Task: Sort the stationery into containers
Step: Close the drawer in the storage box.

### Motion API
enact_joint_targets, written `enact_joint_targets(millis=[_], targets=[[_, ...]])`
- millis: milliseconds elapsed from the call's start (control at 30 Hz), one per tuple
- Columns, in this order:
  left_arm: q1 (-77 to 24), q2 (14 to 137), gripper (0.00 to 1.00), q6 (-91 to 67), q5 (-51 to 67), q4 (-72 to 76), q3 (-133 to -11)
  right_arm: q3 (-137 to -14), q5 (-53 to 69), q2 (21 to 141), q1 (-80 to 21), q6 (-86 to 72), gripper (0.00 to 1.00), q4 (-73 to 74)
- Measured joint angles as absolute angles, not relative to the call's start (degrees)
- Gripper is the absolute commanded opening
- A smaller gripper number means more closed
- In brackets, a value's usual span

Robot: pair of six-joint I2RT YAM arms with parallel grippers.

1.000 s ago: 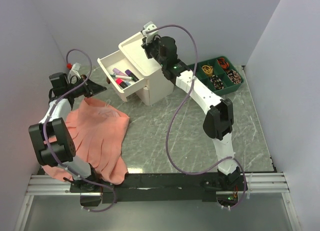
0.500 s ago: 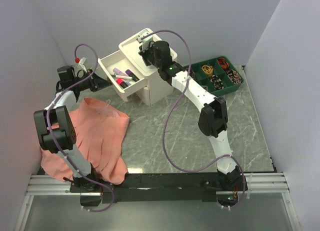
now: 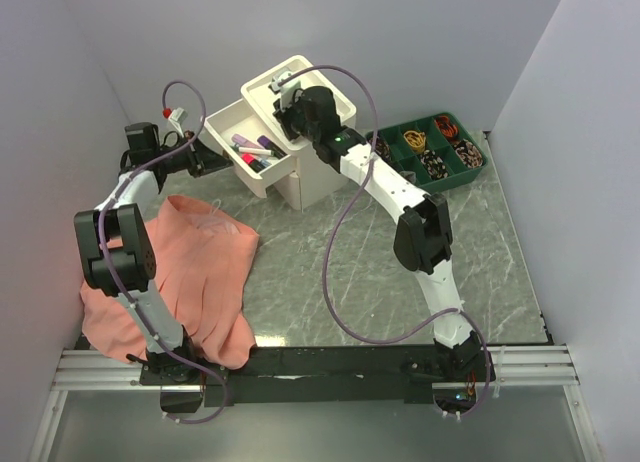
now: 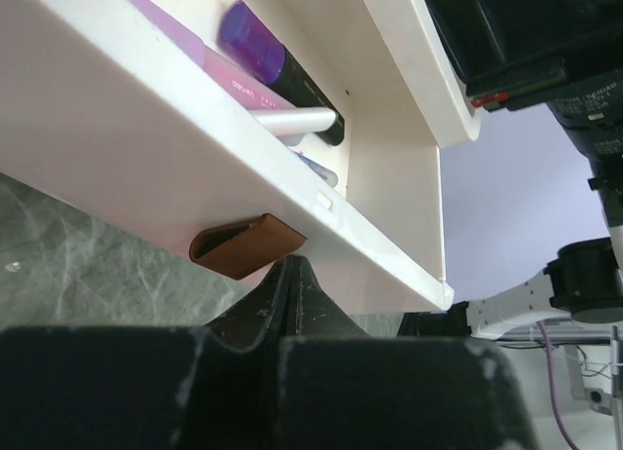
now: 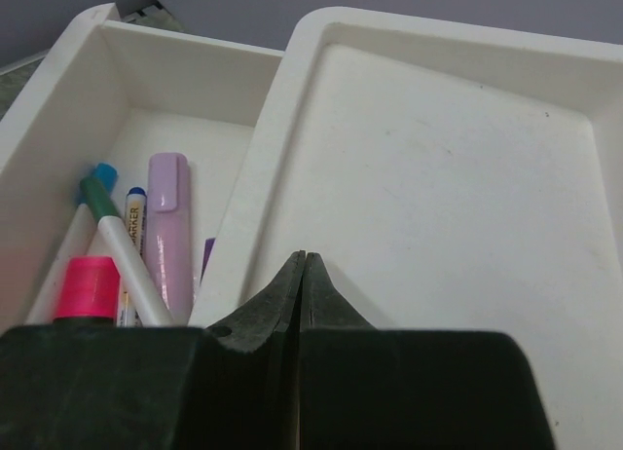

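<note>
Only left wrist view shows the drawer handle (image 4: 243, 247), seemingly ungripped

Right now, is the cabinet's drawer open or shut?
Open: the drawer juts out from the cabinet, with highlighters visible inside.

Top view: fixed high at the near edge, facing down and forward, far enough back to take in the whole counter (image 3: 330, 262), the cabinet (image 3: 318, 187) and its open drawer (image 3: 232, 162).
Left wrist view: low and very near, tilted down at the drawer's front wall and brown handle (image 4: 243, 247), with the left hand (image 4: 292, 275) along the bottom.
Right wrist view: close above the cabinet's top tray (image 5: 438, 177), facing down, with the right hand (image 5: 304, 265) at the bottom edge.
Shared: the drawer and its highlighters (image 5: 167, 226) appear in all three.
</note>
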State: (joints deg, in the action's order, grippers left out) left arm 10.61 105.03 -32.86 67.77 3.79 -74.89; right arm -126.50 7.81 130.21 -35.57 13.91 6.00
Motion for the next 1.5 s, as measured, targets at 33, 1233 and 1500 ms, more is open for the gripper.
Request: enact_joint_targets(millis=[33,1233,1500], targets=[[10.6,105.1,0.01,-31.4,67.3,1.6,-75.9,-126.5,8.0,130.3,-35.7,13.8,0.00,6.0],[6.0,106.7,0.01,-22.9,55.7,-4.1,-85.5,-126.7,8.0,130.4,-37.0,13.3,0.00,5.7],[4.9,109.2,0.01,-25.0,56.5,-0.8,-86.9,-126.6,7.0,130.4,-37.4,13.4,0.00,5.3]])
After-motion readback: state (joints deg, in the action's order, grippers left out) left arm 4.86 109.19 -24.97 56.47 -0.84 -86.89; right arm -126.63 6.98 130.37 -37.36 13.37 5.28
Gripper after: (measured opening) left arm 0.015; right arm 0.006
